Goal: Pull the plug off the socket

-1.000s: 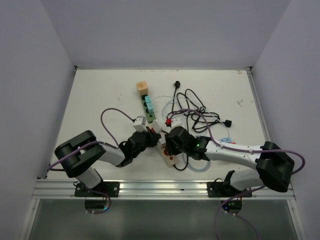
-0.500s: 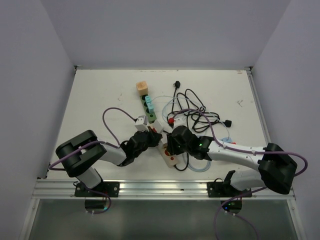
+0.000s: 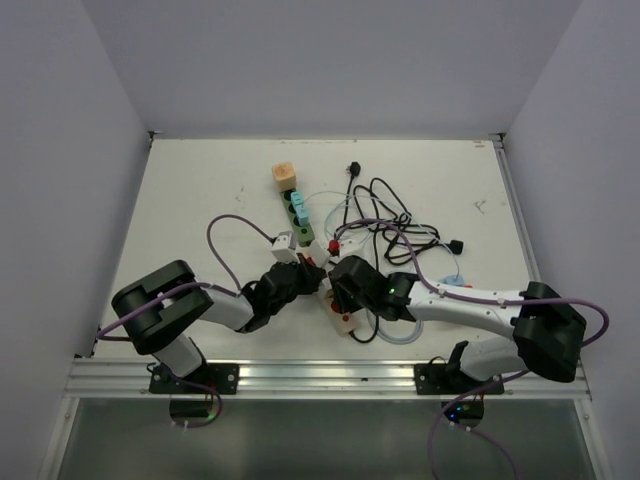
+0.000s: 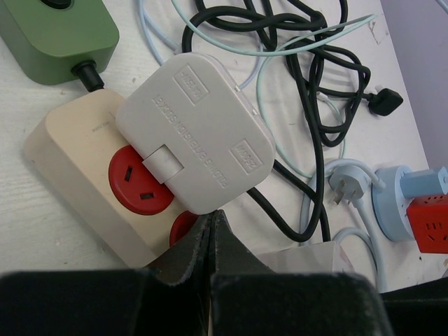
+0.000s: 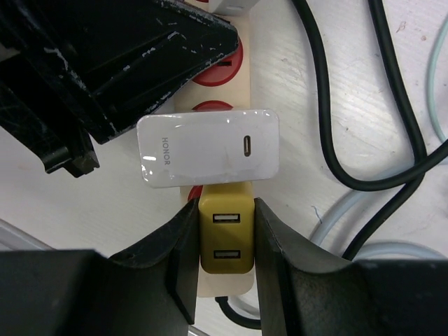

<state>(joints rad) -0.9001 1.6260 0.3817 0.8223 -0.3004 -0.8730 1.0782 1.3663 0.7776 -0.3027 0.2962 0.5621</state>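
Observation:
A cream power strip [image 5: 262, 77] with red sockets lies at the table's near middle [image 3: 338, 312]. A yellow two-port USB plug [image 5: 225, 245] sits in its end socket, beside a white HONOR charger [image 5: 210, 148]. My right gripper [image 5: 225, 206] is shut on the yellow plug, one finger on each side. My left gripper [image 4: 212, 215] is shut and empty, its tips resting on the strip [image 4: 70, 154] next to a large white adaptor [image 4: 196, 133]. In the top view the left gripper [image 3: 306, 276] and the right gripper [image 3: 344, 296] meet over the strip.
A green power strip [image 3: 297, 215] and a wooden cube [image 3: 285, 175] lie farther back. Tangled black cables [image 3: 395, 225] and pale cords spread to the right. A loose white plug [image 4: 346, 185] and a blue round adaptor [image 4: 402, 203] lie beside the strip.
My right gripper has shifted slightly nearer and left along the strip. The left arm has barely moved.

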